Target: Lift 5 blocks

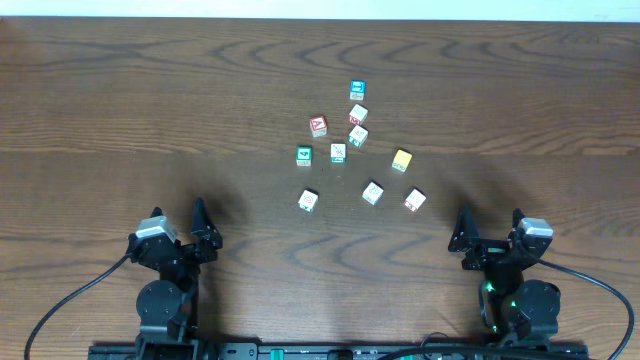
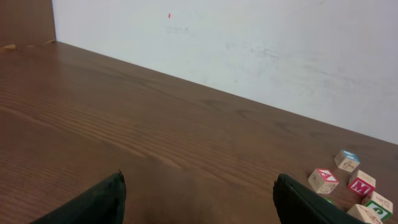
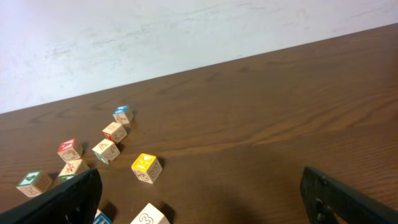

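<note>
The blocks (image 1: 372,192) are small wooden cubes with letters and numbers on their faces. They lie loose and unstacked on the worktop (image 1: 120,110), a little toward 1 o'clock from its middle. The yellow block (image 1: 402,160) stands by itself at the cluster's 3 o'clock edge. The cream blocks (image 1: 308,200) carry letters or numbers. Three of them spread along the side nearest me, from 7 round to 4 o'clock, and more sit in the middle and toward 12. A red cube (image 1: 318,126) and a green cube (image 1: 304,155) are on the 9 to 10 o'clock side, and a blue cube (image 1: 357,91) is at 12.

My left pincer (image 1: 178,213) has its fingers spread wide and holds nothing, with only bare wood between them. The cluster lies well apart from it, toward 2 o'clock. My right pincer (image 1: 490,215) gapes as wide as it goes and is also empty. The blocks lie toward its 10 o'clock, the nearest cream one closest but still clear of the fingers.
</note>
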Motion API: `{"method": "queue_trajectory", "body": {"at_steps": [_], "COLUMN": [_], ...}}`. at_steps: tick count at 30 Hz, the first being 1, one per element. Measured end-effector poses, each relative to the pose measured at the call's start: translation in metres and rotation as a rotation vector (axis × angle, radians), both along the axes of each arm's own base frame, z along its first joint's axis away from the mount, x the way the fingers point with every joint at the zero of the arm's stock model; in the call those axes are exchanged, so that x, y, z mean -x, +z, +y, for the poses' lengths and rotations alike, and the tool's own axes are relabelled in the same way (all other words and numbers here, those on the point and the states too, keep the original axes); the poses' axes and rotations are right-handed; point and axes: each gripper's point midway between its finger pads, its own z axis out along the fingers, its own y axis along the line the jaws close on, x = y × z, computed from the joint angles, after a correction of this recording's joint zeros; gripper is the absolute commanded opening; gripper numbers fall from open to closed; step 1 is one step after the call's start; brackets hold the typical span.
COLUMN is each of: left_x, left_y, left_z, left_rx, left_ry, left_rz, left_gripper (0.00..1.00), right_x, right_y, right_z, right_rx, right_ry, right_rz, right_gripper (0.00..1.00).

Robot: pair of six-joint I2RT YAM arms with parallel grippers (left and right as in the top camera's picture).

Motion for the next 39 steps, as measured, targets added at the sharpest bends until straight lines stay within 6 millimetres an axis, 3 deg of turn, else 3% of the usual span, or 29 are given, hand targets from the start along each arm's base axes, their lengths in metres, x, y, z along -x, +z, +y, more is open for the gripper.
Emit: {"method": "queue_trajectory", "body": {"at_steps": [5, 39], "left_x": [0.0, 0.0], "left_y": [0.0, 0.0], "left_z": [0.0, 0.0], "left_rx": [0.0, 0.0], "left_ry": [0.0, 0.0], "left_rz": [0.0, 0.0], "left_gripper": [0.77, 0.77], "right_x": [0.002, 0.002], "right_y": [0.0, 0.0], "right_z": [0.022, 0.022], "right_rx": [-0.001, -0.001], "right_ry": [0.092, 0.095], "right_rz": [0.0, 0.0], "right_gripper": [0.99, 0.99]}}
